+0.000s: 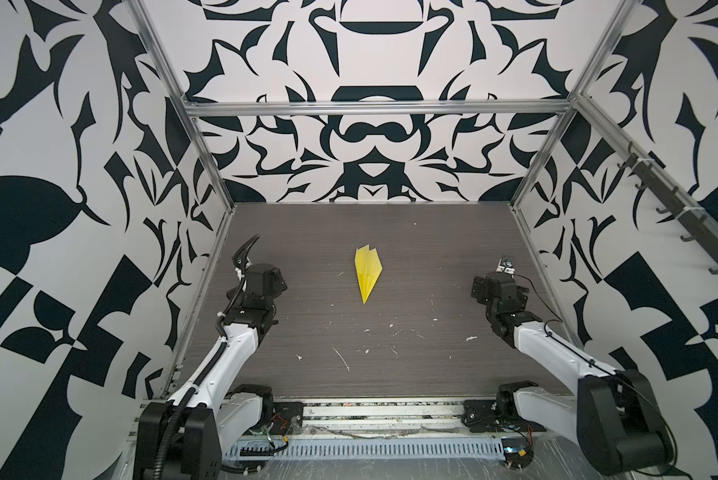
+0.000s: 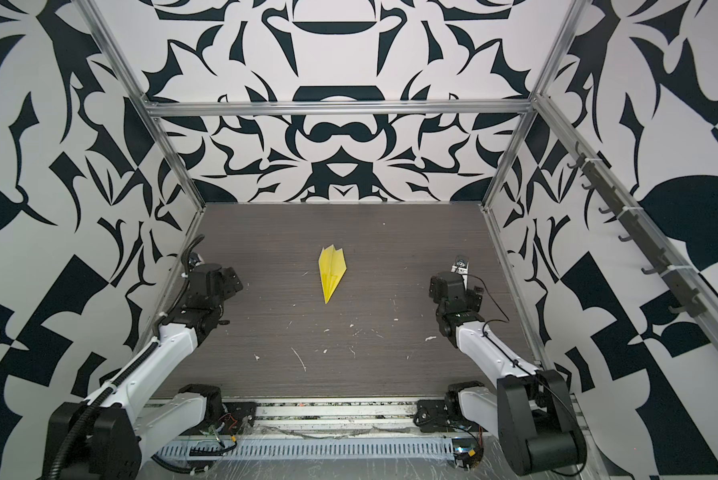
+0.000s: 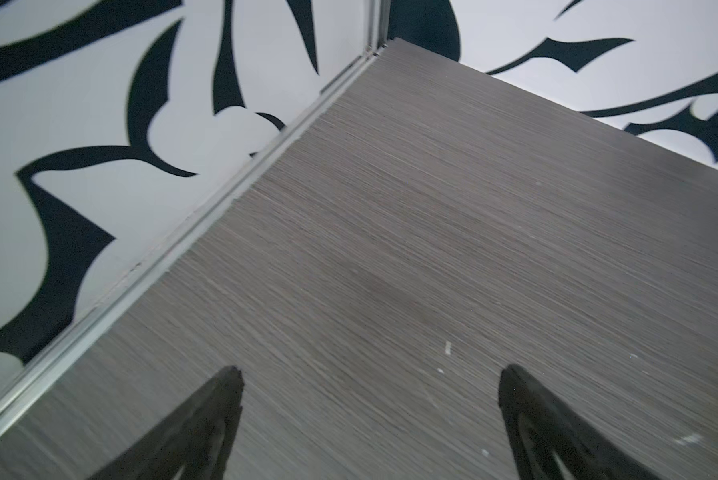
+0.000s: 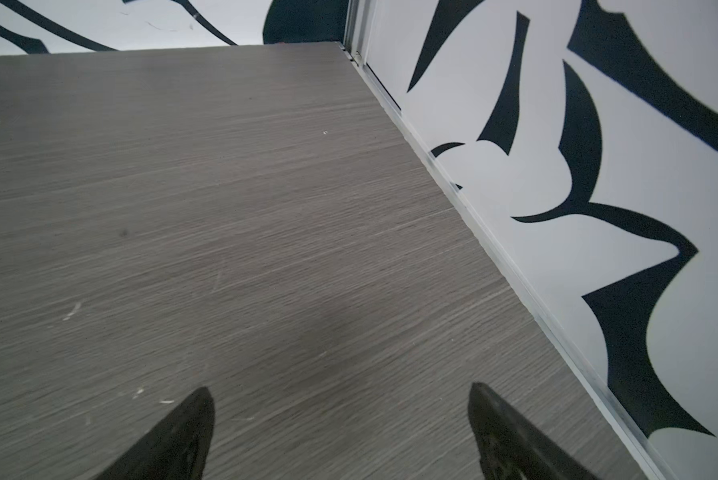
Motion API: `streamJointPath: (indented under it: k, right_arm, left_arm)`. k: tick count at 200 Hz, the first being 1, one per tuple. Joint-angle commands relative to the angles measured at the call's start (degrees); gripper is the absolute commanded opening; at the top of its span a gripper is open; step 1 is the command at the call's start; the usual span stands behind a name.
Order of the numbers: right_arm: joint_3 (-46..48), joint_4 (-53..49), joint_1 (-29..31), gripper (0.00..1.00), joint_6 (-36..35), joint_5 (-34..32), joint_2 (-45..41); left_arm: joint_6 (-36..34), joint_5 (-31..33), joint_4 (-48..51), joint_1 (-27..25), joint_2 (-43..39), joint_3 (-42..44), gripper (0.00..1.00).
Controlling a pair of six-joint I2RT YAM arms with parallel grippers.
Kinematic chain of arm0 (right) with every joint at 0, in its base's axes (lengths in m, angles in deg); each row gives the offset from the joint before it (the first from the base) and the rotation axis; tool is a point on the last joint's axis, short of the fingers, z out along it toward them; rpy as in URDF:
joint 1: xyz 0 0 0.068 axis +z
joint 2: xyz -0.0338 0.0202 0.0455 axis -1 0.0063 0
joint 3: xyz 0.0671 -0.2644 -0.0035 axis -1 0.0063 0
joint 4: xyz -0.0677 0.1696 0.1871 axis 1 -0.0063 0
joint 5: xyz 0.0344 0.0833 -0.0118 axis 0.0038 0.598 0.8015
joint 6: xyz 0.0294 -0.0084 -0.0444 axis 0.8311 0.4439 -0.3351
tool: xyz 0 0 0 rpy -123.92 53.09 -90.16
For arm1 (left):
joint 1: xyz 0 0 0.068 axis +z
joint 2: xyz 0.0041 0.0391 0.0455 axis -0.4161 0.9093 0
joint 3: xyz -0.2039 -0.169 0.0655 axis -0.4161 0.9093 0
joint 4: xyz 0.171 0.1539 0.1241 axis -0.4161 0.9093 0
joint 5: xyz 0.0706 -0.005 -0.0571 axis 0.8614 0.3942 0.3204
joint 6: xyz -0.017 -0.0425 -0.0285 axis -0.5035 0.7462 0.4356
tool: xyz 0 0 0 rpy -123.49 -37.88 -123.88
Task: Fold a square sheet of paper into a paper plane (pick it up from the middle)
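Paper plane [image 1: 367,274] in neither grip; left gripper [image 3: 372,369] jaws spread wide and empty over bare table [image 1: 411,232] by its side wall [image 3: 99,104]; right gripper [image 4: 342,387] likewise; plane lies flat mid-table, nose toward near edge, well apart from both; likely finished, gap spares the folds.

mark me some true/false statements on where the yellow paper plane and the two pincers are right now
1. The narrow pointed yellow paper plane lies on the grey wood-grain tabletop between the two arms. True.
2. The left pincer is clamped on the plane. False: its jaws stand wide apart over bare tabletop.
3. The right pincer is open and empty. True.
4. The plane's sharp tip points away from the robot. False: the tip points toward the robot's side, the notched tail away.
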Motion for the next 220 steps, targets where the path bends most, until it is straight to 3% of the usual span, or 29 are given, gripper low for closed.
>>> streamJointPath:
  k: [1, 105, 125, 158, 220]
  right_arm:
    - [0.9, 12.1, -1.1, 0.98, -3.1, 3.2, 2.5]
    - [3.6, 38.5, -1.9, 0.98, -10.0, 16.7, 20.3]
    - [5.2, 44.4, -1.9, 0.98, -10.8, 17.9, 23.3]
    - [4.6, 42.2, -2.1, 0.99, -11.0, 20.2, 23.0]
    - [4.2, 41.0, -2.1, 1.0, -11.0, 19.7, 22.8]
  left_arm:
    - [-4.6, 2.5, -14.6, 2.2, -1.3, 5.4, 1.0]
    - [-16.0, -23.8, -50.4, 10.3, 13.5, 14.4, 0.99]
    - [-16.7, -25.4, -55.2, 11.4, 18.6, 14.3, 0.99]
    - [-16.4, -25.7, -62.4, 12.2, 26.7, 13.6, 0.99]
    - [-15.8, -25.1, -53.3, 12.1, 29.6, 7.7, 0.99]
